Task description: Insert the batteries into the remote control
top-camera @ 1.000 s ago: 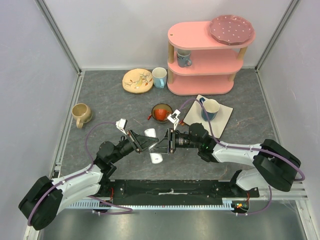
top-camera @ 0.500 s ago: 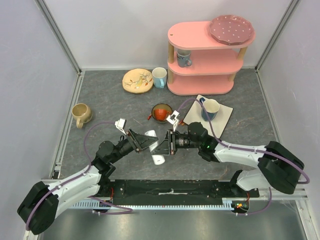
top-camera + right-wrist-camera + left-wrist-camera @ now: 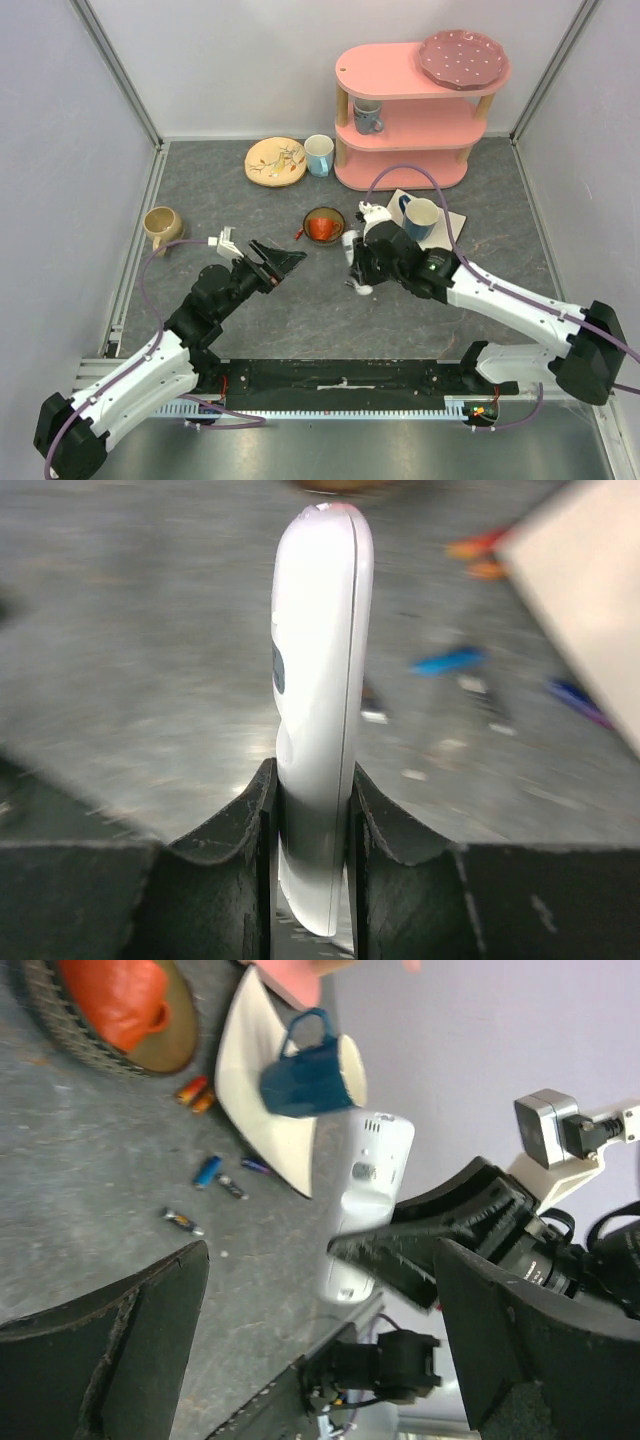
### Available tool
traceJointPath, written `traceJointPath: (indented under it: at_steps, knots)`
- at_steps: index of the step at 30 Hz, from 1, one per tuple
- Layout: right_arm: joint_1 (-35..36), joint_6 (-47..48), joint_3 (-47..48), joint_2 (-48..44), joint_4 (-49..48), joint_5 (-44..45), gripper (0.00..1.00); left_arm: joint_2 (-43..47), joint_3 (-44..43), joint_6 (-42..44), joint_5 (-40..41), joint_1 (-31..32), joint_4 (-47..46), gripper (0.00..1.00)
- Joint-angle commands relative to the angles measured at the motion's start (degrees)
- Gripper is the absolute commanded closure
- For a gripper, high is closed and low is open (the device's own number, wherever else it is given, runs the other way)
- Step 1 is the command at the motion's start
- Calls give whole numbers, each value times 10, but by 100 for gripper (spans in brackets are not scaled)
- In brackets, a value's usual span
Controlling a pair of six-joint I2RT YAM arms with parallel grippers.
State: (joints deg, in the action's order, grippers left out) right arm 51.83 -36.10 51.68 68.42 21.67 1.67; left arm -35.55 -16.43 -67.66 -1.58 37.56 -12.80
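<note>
From table centre: bare grey tabletop (image 3: pixel 300 320) at 6 o'clock, passable. Obstructions: round brown bowl (image 3: pixel 323 226) at 12; dark blue ceramic mug (image 3: pixel 421 216) on white square napkin (image 3: pixel 453 226) at 2; tiny scattered batteries (image 3: pixel 207 1170) between them.

Grey table (image 3: pixel 200 190); batteries (image 3: pixel 207 1171), napkin (image 3: pixel 240 1070), bowl (image 3: pixel 306 226) lie on it.

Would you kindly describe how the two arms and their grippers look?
Both the left arm and right arm have white shells with black joints, and a purple cable loops to each wrist. The left gripper and right gripper have black wedge-shaped fingers, with a small white camera mounted behind them.
</note>
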Motion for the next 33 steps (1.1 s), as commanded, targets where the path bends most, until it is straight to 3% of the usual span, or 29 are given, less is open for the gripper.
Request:
traceJointPath:
  at_steps: [1,7,10,18,25,33]
  knots:
    - [-3,36,43,47,255,329,100,-8,-31,69,41,-3,124,2]
    - [24,35,37,81,232,339,100,-2,-24,68,37,-3,200,8]
    - [92,44,58,128,222,380,100,24,-28,76,82,-3,255,9]
    - [195,88,195,315,227,470,100,178,16,32,131,-3,393,10]
    - [200,139,243,402,194,411,100,277,47,-21,149,-3,480,12]
    - [200,132,214,424,163,349,98,276,58,-31,143,-3,475,13]
